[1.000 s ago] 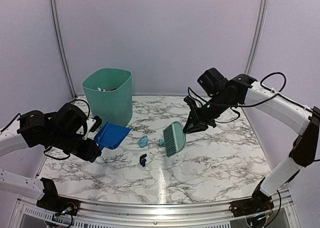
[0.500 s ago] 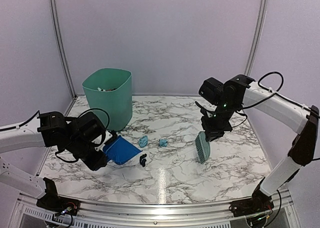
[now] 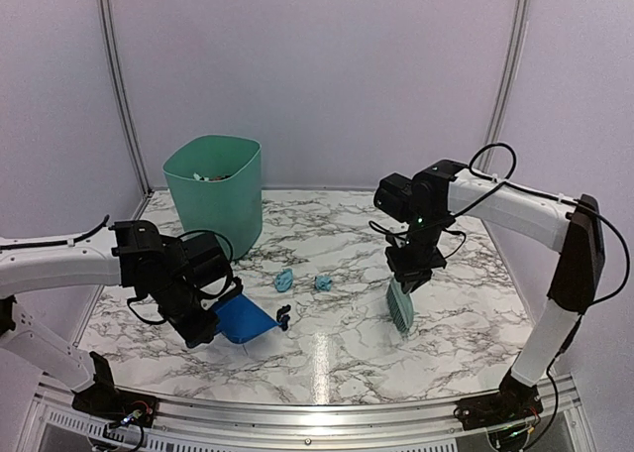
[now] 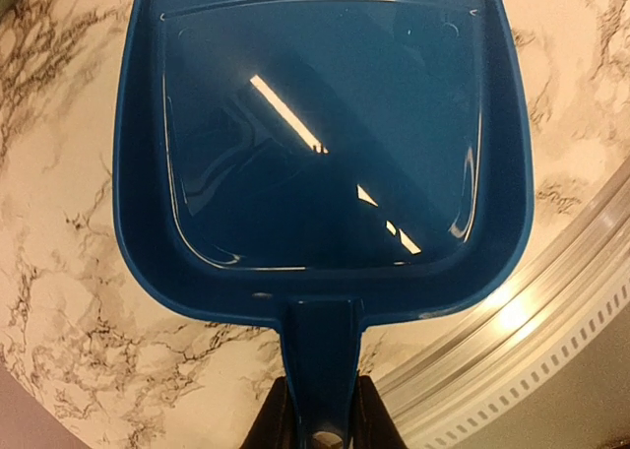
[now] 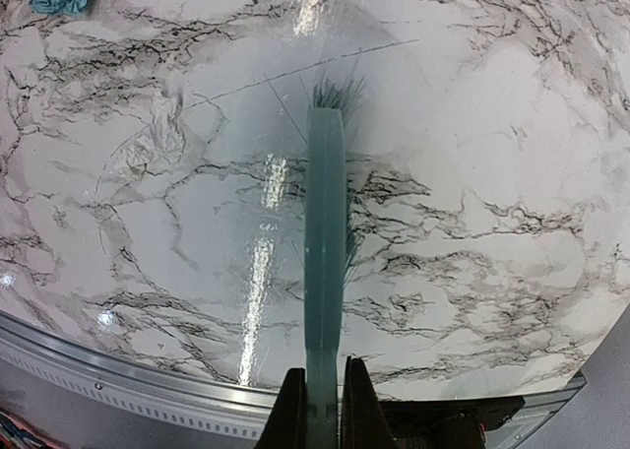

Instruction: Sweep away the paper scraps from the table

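The left pincer (image 4: 320, 421) pinches the dustpan (image 4: 325, 144) by its handle, one finger pressed in on each side. The right pincer (image 5: 322, 398) is clamped tight on the brush (image 5: 325, 232) handle. The bristles touch the table (image 3: 466, 323) not far from the front rail (image 3: 327, 412).

The pan is empty, and its far corner sits just beside the dark scrap (image 3: 284, 318). If the pan moves forward, it will likely nudge that scrap away rather than scoop it. I cannot tell whether the pan's lip lies flat. If it is raised, wads swept at it would slip underneath.

The brush stands well apart from the scraps, on their right, so a long stroke is needed. Light wads could roll off past the ends of the bristles or miss the pan mouth. The pincer holds only the thin handle, so a firm push from the brush might twist the pan.

Three scraps show on the table. The dark scrap is a small crumpled knot at the pan's corner. Farther back, two blue scraps (image 3: 284, 279) lie near each other between pan and brush, both pale and loosely wadded. Beyond them at the far left stands the green bin (image 3: 213, 189).
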